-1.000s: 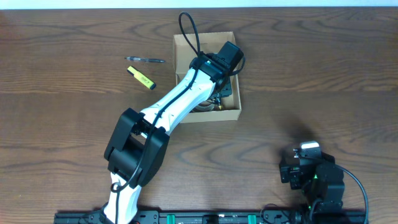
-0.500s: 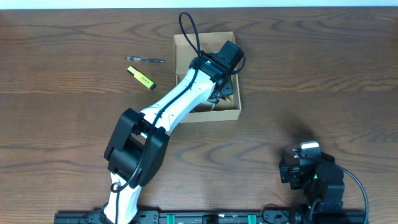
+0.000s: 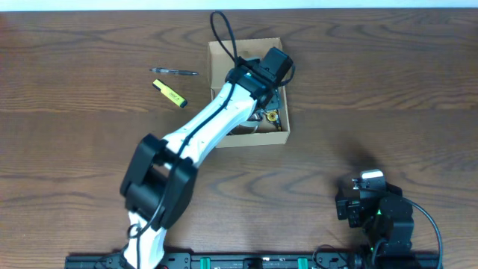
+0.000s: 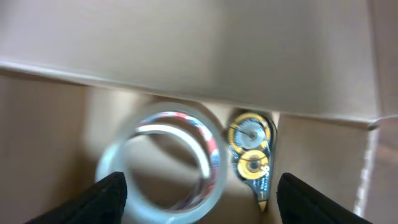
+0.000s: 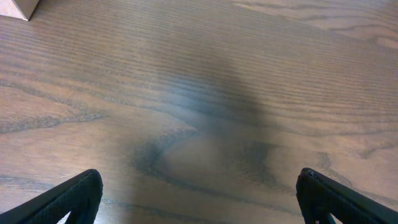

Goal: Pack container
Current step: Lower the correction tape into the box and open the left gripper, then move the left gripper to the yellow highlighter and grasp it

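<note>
Holding a tape roll (image 4: 215, 163) and dispenser (image 4: 250, 157), the container (image 3: 219, 57) lies under the wide-spread, empty left gripper (image 4: 200, 185).

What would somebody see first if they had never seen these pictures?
The long white left arm stands out, reaching slantwise across the brown table into the cardboard box. Inside the box, under the open left gripper, lie a clear tape roll and a small yellow-and-black correction-tape dispenser. A yellow highlighter and a pen lie on the table left of the box.
</note>
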Tool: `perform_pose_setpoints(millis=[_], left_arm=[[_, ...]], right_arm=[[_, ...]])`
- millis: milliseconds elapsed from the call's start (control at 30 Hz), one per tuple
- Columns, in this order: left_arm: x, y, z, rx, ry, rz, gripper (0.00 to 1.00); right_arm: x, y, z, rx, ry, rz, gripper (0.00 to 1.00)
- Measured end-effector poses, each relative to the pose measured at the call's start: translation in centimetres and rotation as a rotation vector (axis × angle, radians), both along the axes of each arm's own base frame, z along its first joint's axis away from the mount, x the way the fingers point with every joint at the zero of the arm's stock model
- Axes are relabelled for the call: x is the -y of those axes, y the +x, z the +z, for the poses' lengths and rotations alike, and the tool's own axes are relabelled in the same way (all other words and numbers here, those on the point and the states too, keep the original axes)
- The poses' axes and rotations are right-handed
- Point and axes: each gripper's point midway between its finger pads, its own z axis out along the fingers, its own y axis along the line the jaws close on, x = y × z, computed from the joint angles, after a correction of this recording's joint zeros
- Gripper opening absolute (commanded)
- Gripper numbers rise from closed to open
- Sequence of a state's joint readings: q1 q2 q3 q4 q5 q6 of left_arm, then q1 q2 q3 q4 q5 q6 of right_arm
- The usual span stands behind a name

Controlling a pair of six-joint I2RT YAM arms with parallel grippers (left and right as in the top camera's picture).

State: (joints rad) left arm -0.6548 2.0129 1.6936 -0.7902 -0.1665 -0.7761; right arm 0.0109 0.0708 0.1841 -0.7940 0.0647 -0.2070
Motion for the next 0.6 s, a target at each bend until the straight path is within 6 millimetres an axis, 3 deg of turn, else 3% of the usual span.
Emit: perform_pose_setpoints(millis=[200,333,433,600], left_arm=[[-6.1,0.4,8.8,0.169,-0.025,0.215,0.79],[-11.8,0.5,12.4,0.232,-0.041,0.394,0.79],[-15.9,0.4,13.0,0.234,-0.04,0.54,0.79],[-21.1,0.1,11.7,0.183,-0.055,0.792,0.79]], right_arm=[[0.0,0.0,0.0,0.0,0.0,0.0,0.99],[0.0,0.0,0.0,0.0,0.0,0.0,0.99],[0.0,0.0,0.0,0.0,0.0,0.0,0.99],[0.0,0.0,0.0,0.0,0.0,0.0,0.99]])
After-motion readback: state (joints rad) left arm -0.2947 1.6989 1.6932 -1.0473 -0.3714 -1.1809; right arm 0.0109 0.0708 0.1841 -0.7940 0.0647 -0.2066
